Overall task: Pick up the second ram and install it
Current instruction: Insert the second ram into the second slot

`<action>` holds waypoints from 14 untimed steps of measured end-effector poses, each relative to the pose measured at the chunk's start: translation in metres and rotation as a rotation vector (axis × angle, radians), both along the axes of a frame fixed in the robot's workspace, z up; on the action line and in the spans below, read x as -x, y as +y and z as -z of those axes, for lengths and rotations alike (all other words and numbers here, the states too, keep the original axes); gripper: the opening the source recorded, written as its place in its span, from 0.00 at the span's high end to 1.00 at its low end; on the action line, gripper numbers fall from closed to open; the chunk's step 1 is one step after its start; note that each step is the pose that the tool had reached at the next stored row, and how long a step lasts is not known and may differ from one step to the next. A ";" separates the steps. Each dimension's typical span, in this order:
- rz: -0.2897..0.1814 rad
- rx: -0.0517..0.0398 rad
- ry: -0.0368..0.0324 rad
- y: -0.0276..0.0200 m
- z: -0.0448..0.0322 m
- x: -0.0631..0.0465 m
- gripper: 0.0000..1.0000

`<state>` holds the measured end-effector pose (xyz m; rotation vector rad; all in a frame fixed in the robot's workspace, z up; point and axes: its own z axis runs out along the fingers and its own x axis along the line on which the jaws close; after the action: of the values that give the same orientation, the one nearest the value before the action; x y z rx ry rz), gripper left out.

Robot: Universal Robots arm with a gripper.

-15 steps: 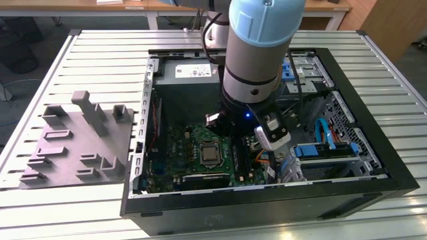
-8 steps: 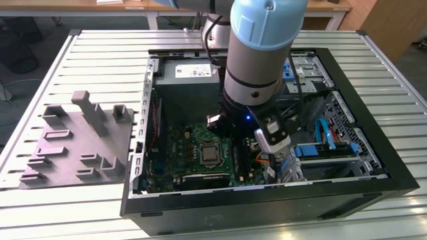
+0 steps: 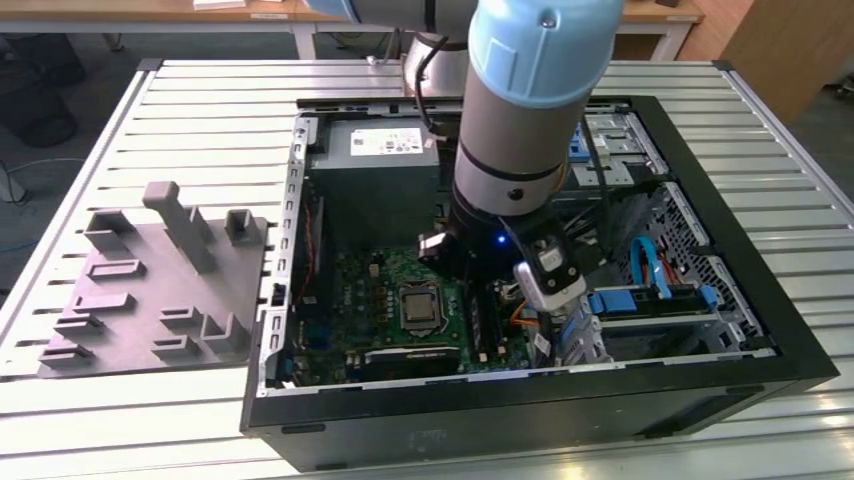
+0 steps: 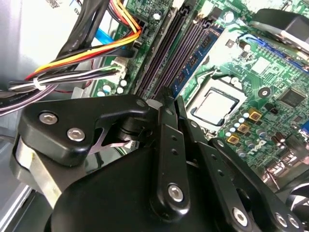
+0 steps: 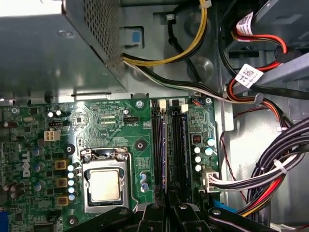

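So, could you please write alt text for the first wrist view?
The gripper hovers over the memory slots of a green motherboard, beside the CPU socket. Bundled cables run along the case's side.

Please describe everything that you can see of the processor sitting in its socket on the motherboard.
The processor is a flat square with a dull silver metal top. A shiny metal frame runs around its edges and holds it in the socket. It lies flat on the green motherboard, and its top is bare, with no cooler sitting on it. The long black memory slots run along one side of it without touching it. A row of small round capacitors stands along the opposite side.
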<state>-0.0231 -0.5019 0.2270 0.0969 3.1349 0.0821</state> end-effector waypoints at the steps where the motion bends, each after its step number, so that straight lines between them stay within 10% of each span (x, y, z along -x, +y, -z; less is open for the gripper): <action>1: -0.002 -0.0002 -0.0001 0.0001 0.0008 0.000 0.86; 14: -0.016 0.0004 0.0000 0.0016 0.0099 -0.001 0.86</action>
<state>-0.0220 -0.5003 0.2171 0.0715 3.1360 0.0816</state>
